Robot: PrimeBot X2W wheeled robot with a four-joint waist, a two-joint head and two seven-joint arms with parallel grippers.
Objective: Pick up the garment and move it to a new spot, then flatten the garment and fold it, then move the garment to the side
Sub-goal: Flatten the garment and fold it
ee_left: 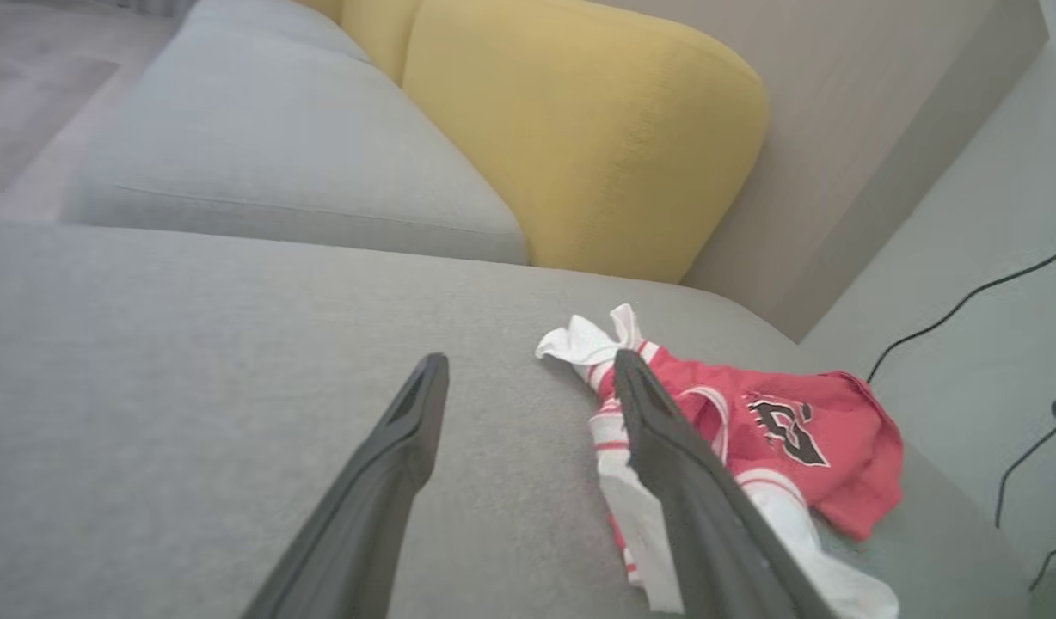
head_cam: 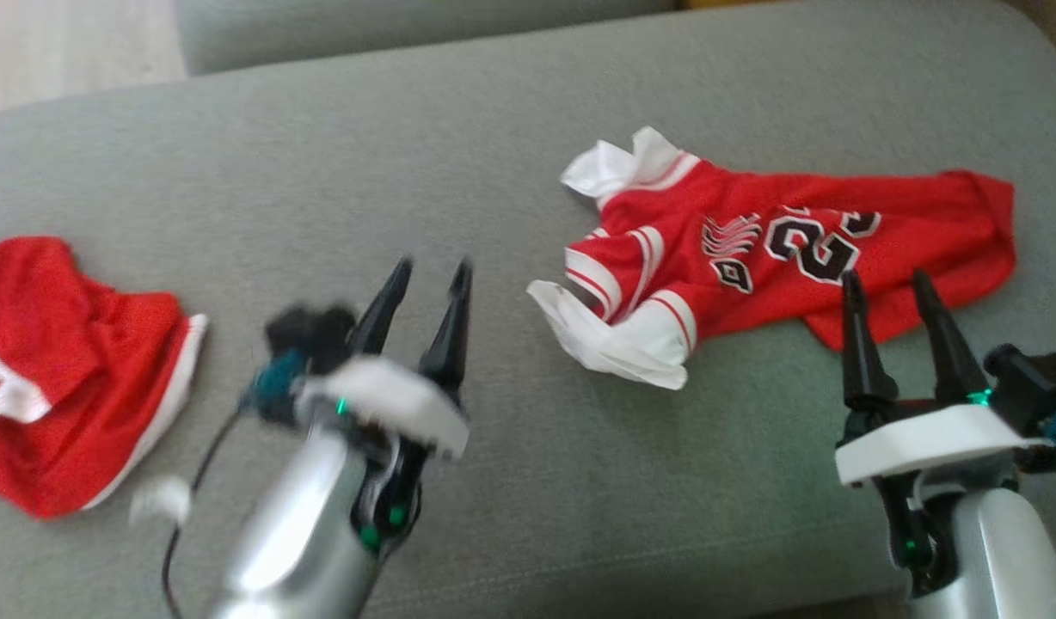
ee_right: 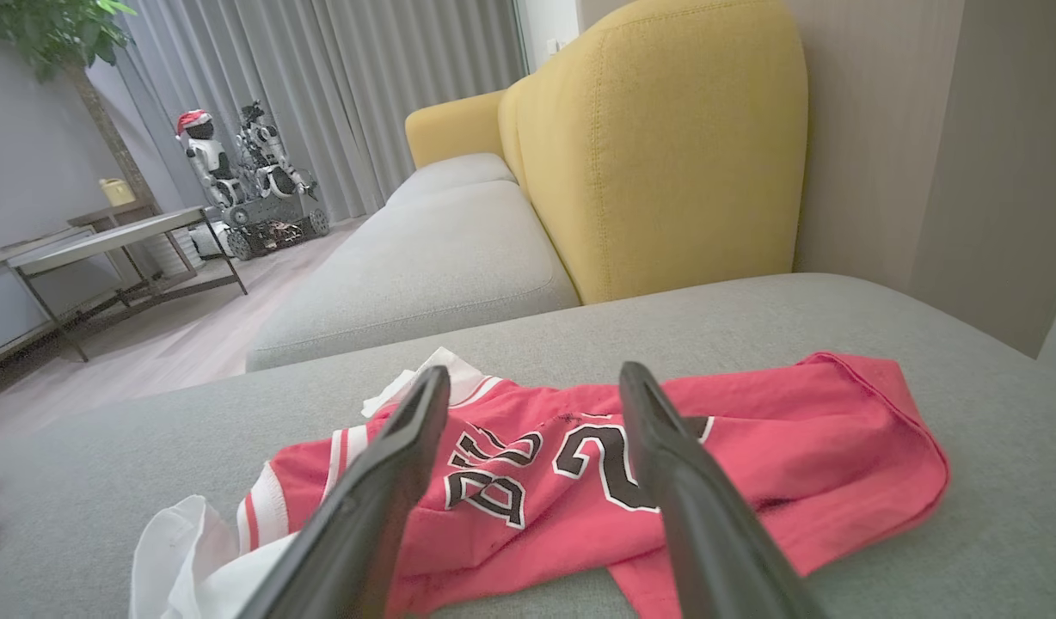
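red cloth with white trim, the jersey lies crumpled on the right half of the grey sofa cushion. what seems the hem points right, and its white sleeves are bunched at the left end. nothing holds it yet. our right tool hovers at the jersey's near edge, below the black number print, prongs apart and empty. in the right wrist view its two fingers frame that print. our left tool is blurred, also spread wide and empty, over bare cushion near the white sleeves. a second red garment, what looks like shorts, sits well apart at the far left.

we judge the step in hand to be the first pick-up. to do it well, we should bring the right tool down onto a raised fold near the hem rather than flat cloth, so the tips bite one ridge and not the cushion fabric beneath. the left tool would do best at the shoulder end, on the red body just beside the sleeves, since loose white cloth alone may slip out or let the body trail. with both ends held, we lift evenly, high enough that the middle clears the cushion, and carry it toward the open grey area between the two garments.
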